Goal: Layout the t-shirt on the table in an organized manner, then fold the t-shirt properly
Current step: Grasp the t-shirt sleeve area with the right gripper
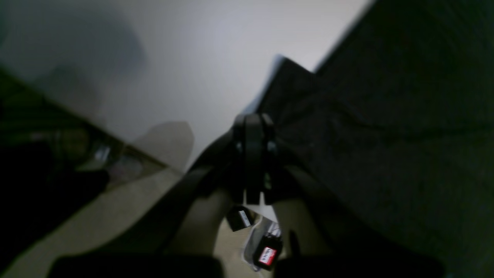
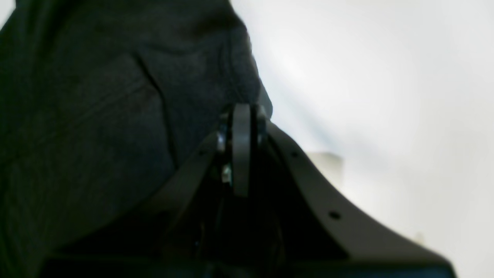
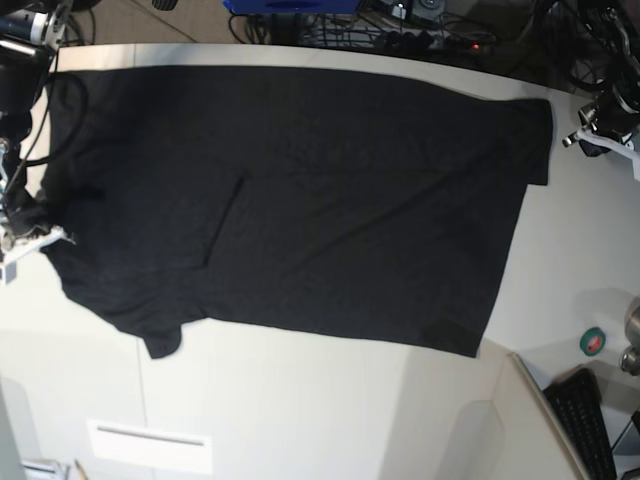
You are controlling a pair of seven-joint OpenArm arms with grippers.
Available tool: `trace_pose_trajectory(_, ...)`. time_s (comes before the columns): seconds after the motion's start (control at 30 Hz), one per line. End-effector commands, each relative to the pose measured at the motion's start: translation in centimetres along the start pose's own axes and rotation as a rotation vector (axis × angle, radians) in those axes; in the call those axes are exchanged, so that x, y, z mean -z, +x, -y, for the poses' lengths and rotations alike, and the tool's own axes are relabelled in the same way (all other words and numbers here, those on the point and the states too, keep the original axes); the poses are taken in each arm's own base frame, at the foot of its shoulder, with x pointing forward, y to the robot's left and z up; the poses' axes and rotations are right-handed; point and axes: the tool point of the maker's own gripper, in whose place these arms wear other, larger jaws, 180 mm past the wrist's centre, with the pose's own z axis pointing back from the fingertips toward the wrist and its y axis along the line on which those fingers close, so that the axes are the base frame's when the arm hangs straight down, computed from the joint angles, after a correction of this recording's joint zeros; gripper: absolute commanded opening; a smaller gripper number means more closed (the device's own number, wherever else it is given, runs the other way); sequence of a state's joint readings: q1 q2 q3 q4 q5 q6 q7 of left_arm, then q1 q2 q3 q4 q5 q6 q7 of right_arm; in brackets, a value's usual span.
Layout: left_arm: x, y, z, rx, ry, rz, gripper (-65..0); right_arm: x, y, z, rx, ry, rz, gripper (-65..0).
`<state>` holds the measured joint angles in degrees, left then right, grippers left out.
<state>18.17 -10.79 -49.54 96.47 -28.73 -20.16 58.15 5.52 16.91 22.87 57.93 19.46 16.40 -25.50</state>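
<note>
**Only the right hand pinched at an end of the spread t-shirt**

The t-shirt (image 3: 300, 190) is lying spread, plain black side up, across the far half of the desk (image 3: 330, 400); its long axis is running from 9 o'clock to 3 o'clock in the base view, tilting slightly down toward 4 o'clock at the hem end; one sleeve is poking out at about 7 o'clock, near the lower left of the cloth.

The right hand (image 2: 242, 112) is sitting at the 9 o'clock end of the cloth, its jaws drawn together; in its wrist view the shirt edge is bunching right at the tips, so it appears to be pinching the t-shirt there, though the exact bite is hard to make out in the blur; the cloth is spreading away from this hand toward 10 o'clock in that view, with bare desk at 2 o'clock.

The left hand (image 1: 252, 125) is hovering by the 3 o'clock end, jaws closed as well; its tips are well above the desk, off to the side of the t-shirt, and the body of the cloth is stretching off toward 2 o'clock in its wrist view; no cloth is caught between the jaws.

Judging from this, each arm is nearest its own end of the long axis; the coming move is likely turning on a pull along that axis, or a lift of the two ends to fold.
</note>
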Motion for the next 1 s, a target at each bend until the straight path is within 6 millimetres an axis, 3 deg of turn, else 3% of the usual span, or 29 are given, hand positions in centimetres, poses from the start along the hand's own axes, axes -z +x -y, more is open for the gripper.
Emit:
trace_pose_trajectory(0.0, -0.4, 1.9, 0.4, 0.046, -0.020, 0.053, -65.0, -0.8, 2.2, -0.1, -0.019, 0.008, 0.058, -65.0)
trace_pose_trajectory(0.13, -0.2, 2.9, 1.0, 0.071, -0.043, 0.076, -65.0, -2.6, 1.5, -2.0, -0.052, 0.033, 0.076, -65.0)
trace_pose_trajectory(0.37, -0.1, 3.4, 1.1, 0.071, -0.044, 0.087, -65.0, -6.3, -0.4, -3.7, -0.056, 0.039, 0.057, -65.0)
trace_pose_trajectory(0.7, -0.1, 3.2, 1.0, 0.069, -0.044, 0.081, -65.0, -6.7, -5.9, -6.4, -0.013, 0.084, -0.129, -65.0)
trace_pose_trajectory(0.77, -0.1, 3.2, 1.0, 0.069, -0.044, 0.081, -65.0, -6.7, -5.9, -6.5, -0.013, 0.088, -0.128, -47.9)
trace_pose_trajectory(0.83, -0.1, 3.3, 0.9, 0.067, -0.042, 0.082, -65.0, -6.7, -5.0, -6.7, -0.017, 0.091, -0.106, -37.4)
trace_pose_trajectory(0.97, -0.1, 3.3, 0.8, 0.068, -0.039, 0.082, -65.0, -6.0, -0.5, -7.0, -0.022, 0.095, -0.004, -37.1)
